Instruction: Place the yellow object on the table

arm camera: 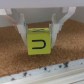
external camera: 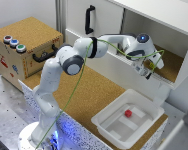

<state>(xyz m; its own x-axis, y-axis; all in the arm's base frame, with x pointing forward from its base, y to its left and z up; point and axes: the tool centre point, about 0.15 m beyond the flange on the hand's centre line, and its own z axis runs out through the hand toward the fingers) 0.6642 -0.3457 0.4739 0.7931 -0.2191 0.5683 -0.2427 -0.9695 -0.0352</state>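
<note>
In the wrist view the yellow object, a small yellow cube with a dark U mark on its face, sits between my two pale fingers. My gripper is shut on its upper part, just over a brown cork surface with a white speckled strip at its edge. In the exterior view my gripper hangs at the open front of the white cabinet, over its cork floor. The cube is small but can be made out there. The table lies lower, toward the exterior view's left.
A white tray holding a small red block stands on the table below the gripper. A cork-covered box with coloured buttons is at the exterior view's left. A yellow-green cable runs along the arm.
</note>
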